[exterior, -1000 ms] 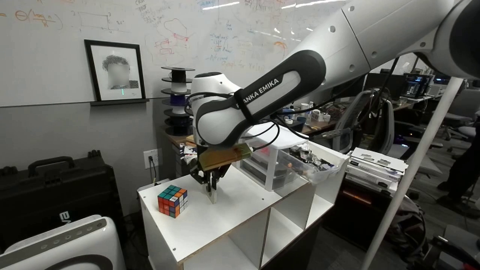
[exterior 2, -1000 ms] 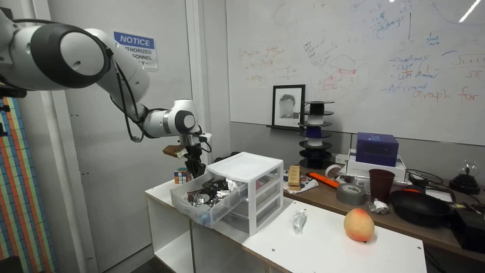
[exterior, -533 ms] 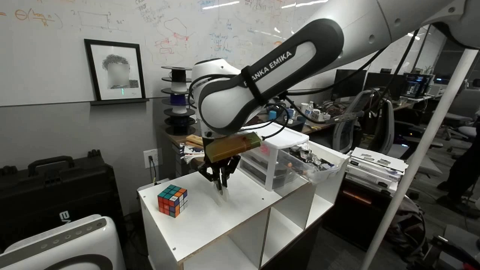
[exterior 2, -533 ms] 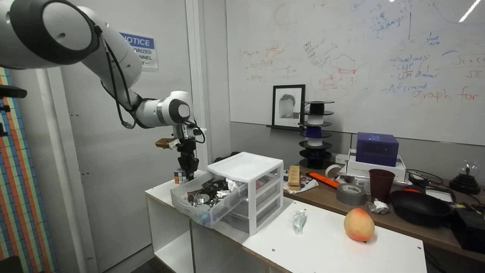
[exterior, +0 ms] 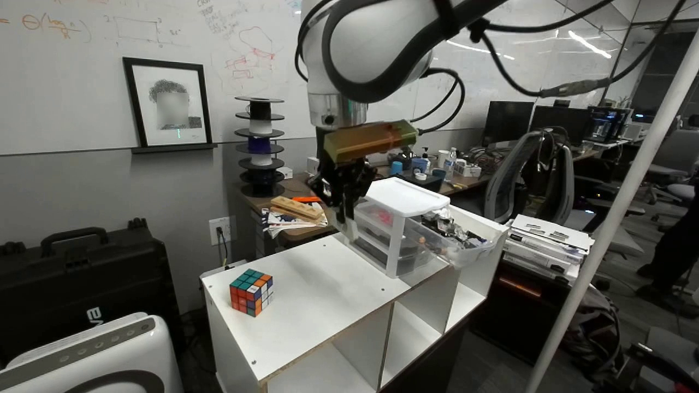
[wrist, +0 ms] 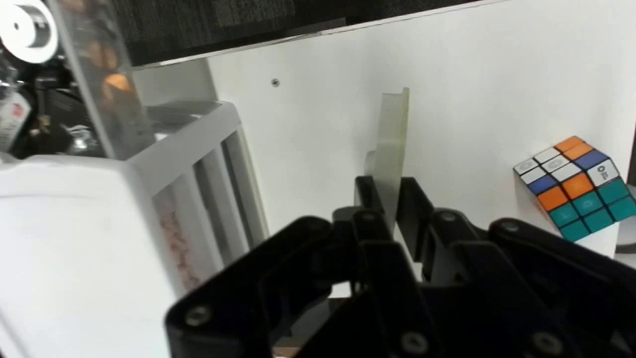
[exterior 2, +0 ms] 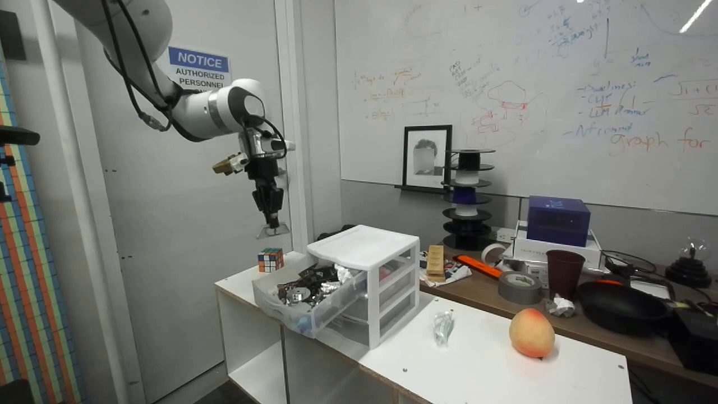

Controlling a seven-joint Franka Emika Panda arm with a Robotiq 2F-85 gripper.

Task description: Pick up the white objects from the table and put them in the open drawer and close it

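White obj (wrist: 392, 134), in end effector (wrist: 390, 196), abv tbl (exterior: 317, 316)

On the tabletop (exterior 2: 471, 367) in an exterior view, the Rubik's cube (exterior 2: 271, 260) lies left of the drawer unit (exterior 2: 362, 247), the fruit (exterior 2: 531, 332) right.

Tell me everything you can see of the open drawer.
The open drawer is shallow and translucent, seemingly plastic, with a bowed front. It is pulled well out of the white drawer unit, its front reaching past the edge of the table. A jumble of dark, silvery and crumpled white bits lies in it; the gripper does not touch it.
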